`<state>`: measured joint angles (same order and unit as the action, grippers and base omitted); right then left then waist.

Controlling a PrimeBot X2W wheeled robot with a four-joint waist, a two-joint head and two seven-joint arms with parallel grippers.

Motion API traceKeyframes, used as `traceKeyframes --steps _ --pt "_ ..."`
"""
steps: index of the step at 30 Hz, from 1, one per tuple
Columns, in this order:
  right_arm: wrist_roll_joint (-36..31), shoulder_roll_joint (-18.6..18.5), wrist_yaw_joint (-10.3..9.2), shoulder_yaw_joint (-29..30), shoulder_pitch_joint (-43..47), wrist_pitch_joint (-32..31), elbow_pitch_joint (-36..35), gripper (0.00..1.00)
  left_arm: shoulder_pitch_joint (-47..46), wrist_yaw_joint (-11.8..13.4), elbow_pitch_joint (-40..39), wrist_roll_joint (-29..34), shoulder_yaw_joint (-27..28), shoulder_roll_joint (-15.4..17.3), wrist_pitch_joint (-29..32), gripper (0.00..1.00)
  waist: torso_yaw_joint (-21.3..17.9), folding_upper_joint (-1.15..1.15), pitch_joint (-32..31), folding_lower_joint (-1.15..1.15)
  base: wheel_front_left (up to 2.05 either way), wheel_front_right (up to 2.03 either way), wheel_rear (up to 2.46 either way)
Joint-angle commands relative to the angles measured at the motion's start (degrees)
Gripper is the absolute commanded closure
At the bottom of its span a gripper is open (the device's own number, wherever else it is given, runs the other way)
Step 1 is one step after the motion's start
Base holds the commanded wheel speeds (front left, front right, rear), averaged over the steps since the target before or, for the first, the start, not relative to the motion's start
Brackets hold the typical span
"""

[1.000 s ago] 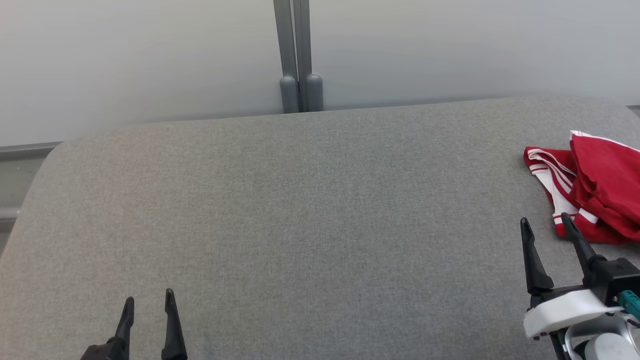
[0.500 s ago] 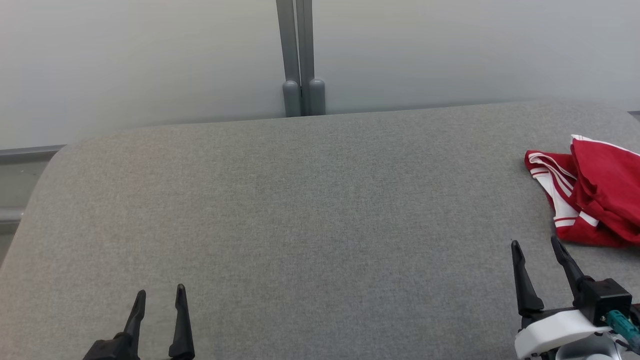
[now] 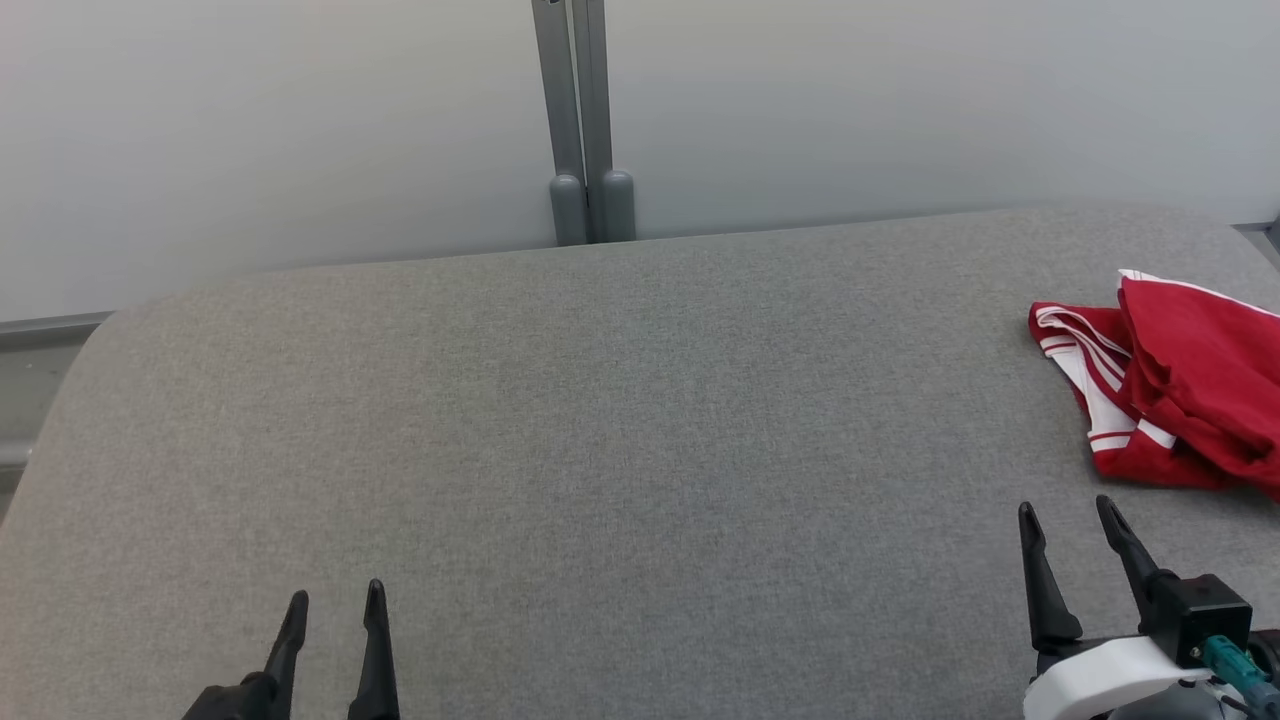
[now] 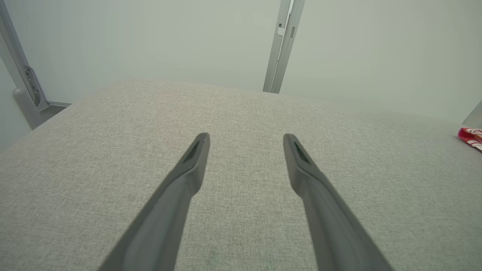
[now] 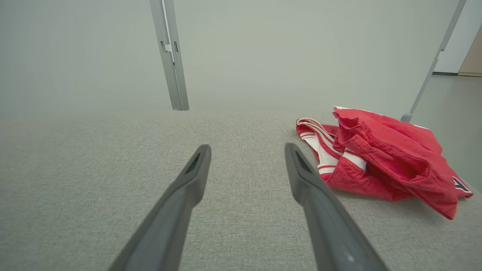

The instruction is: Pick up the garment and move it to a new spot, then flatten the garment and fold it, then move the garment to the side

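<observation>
The garment is a red cloth with white stripes, lying bunched at the right edge of the grey fabric surface. In the right wrist view the garment lies ahead and to the right of my fingers. My right gripper stands open below and left of the garment, apart from it, with nothing between its fingers. My left gripper is open at the lower left over bare fabric. In the left wrist view a corner of the garment shows at the far right edge.
A pale wall rises behind the surface, with a grey vertical post at the back middle. Another slanted grey post stands behind the garment. The surface's left edge curves away near a metal rail.
My right gripper has drawn back toward the bottom edge, away from the garment. The left gripper has shifted slightly right. The garment has not changed shape.
</observation>
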<state>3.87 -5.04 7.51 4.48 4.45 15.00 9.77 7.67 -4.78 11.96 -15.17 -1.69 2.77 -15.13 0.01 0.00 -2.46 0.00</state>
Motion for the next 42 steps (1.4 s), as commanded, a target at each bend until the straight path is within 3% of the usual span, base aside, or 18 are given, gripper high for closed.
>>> traceKeyframes --steps 1,7,19,42 --pt "0.00 0.08 0.00 -0.01 0.02 -0.02 0.29 1.00 0.05 0.00 0.37 0.01 -0.10 -0.04 0.00 1.00 -0.03 0.00 -0.01 0.00 0.00 0.00 0.00" --pt "1.18 1.03 0.00 0.06 0.19 -0.77 3.23 1.00 0.43 -0.04 3.11 -1.05 -0.13 -0.25 0.33 1.00 -0.04 0.00 0.01 0.00 0.00 0.00 0.00" --pt "16.30 1.20 0.00 0.44 -1.76 -4.39 3.31 1.00 -2.19 -0.52 2.89 -14.24 1.33 -0.17 4.02 1.00 -0.04 0.00 0.29 0.00 0.00 0.00 0.00" --pt "37.86 1.45 -0.01 0.89 -4.56 -9.44 3.44 1.00 -5.84 -1.22 2.55 -33.03 3.40 -0.05 9.25 1.00 -0.03 0.00 0.76 0.00 0.00 0.00 0.00"
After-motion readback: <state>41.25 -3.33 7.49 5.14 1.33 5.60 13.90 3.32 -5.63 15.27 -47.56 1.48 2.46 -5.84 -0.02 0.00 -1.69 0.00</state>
